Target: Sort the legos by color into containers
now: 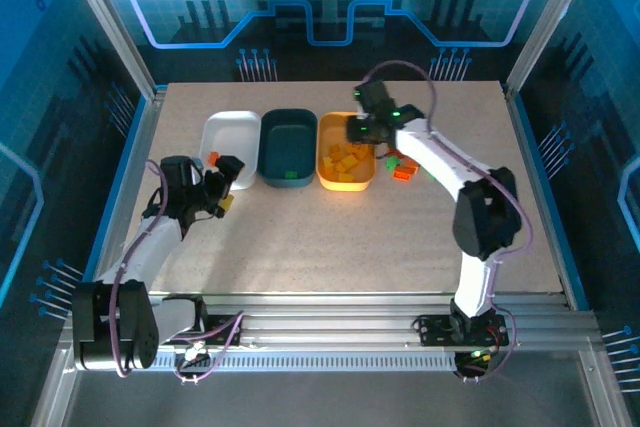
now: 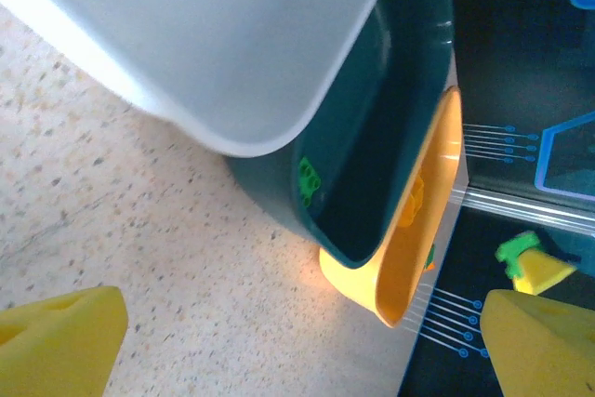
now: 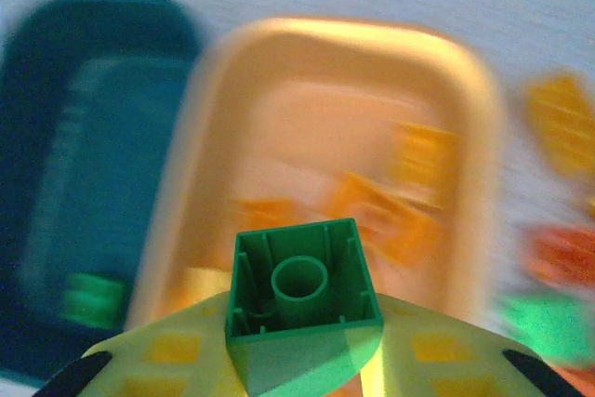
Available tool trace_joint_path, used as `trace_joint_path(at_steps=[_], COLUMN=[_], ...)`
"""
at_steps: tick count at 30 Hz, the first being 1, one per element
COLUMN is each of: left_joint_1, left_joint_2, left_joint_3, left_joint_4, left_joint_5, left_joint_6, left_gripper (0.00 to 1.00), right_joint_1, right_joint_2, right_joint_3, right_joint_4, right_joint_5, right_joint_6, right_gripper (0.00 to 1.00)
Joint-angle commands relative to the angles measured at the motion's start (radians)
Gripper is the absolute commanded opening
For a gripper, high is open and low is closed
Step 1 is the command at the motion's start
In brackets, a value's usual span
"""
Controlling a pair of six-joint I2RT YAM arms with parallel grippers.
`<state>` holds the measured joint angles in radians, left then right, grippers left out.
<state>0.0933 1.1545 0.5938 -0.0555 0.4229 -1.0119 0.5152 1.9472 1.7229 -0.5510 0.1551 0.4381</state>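
Observation:
Three tubs stand in a row at the back: white (image 1: 232, 142), dark teal (image 1: 288, 169) and orange (image 1: 328, 152). My right gripper (image 1: 362, 130) hovers over the orange tub (image 3: 465, 109), shut on a green lego (image 3: 302, 299) whose hollow underside faces the camera. Yellow-orange legos (image 1: 348, 159) lie in the orange tub. One green lego (image 3: 93, 299) lies in the teal tub (image 3: 56, 72). My left gripper (image 1: 222, 187) is open and holds nothing, low over the table by the white tub's (image 2: 232, 34) near right corner. A red-orange lego (image 1: 213, 157) sits in the white tub.
Loose legos lie on the table right of the orange tub: red-orange (image 1: 402, 173), green (image 1: 392, 161), and a yellow-orange one (image 3: 562, 123). The right wrist view is blurred. Metal frame rails run along the table's edges.

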Motion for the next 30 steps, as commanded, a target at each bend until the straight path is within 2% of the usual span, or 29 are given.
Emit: trace_joint_path(at_steps=[1,7,8,9,10,12,14,16,18,20,24,27,30], left_joint_1=[0.013,0.013,0.013,0.013,0.011,0.010,0.003,-0.019,-0.068,-0.163,-0.393,-0.509,-0.564], left_joint_2=[-0.021,-0.077,-0.082,-0.082,-0.084,-0.084,-0.082,-0.081,-0.075,-0.066,0.015,0.104,0.179], left_joint_3=[-0.038,-0.061,-0.061,-0.057,-0.054,-0.049,-0.046,-0.041,-0.030,-0.015,0.028,0.061,0.107], left_joint_4=[-0.003,-0.042,-0.039,-0.039,-0.037,-0.025,-0.007,0.011,0.034,0.054,0.114,0.196,0.232], left_joint_5=[0.073,0.093,0.103,0.113,0.125,0.145,0.156,0.157,0.151,0.116,0.051,0.040,0.033], left_joint_6=[-0.045,-0.014,-0.010,-0.006,-0.003,0.000,-0.002,-0.004,-0.001,0.018,0.059,0.061,0.059], left_gripper=[0.99,0.99,0.99,0.99,0.99,0.99,0.99,0.99,0.99,0.99,0.99,0.99,0.99], right_joint_1=[0.102,0.155,0.157,0.158,0.158,0.158,0.156,0.149,0.124,0.045,-0.171,-0.307,-0.367], right_joint_2=[0.181,0.422,0.442,0.452,0.449,0.412,0.326,0.226,0.082,-0.042,-0.155,-0.187,-0.187], right_joint_3=[0.188,0.491,0.525,0.548,0.556,0.535,0.468,0.373,0.182,-0.036,-0.309,-0.421,-0.477], right_joint_4=[-0.033,-0.161,-0.181,-0.200,-0.208,-0.202,-0.176,-0.181,-0.125,-0.062,-0.056,-0.079,-0.078], right_joint_5=[-0.049,-0.095,-0.100,-0.092,-0.090,-0.079,-0.050,0.044,0.132,0.156,0.103,0.064,0.127], right_joint_6=[0.028,0.031,0.036,0.048,0.053,0.050,0.037,0.026,0.019,0.037,0.035,0.000,-0.011], right_gripper=[0.33,0.36,0.42,0.54,0.60,0.63,0.65,0.65,0.66,0.66,0.62,0.63,0.65])
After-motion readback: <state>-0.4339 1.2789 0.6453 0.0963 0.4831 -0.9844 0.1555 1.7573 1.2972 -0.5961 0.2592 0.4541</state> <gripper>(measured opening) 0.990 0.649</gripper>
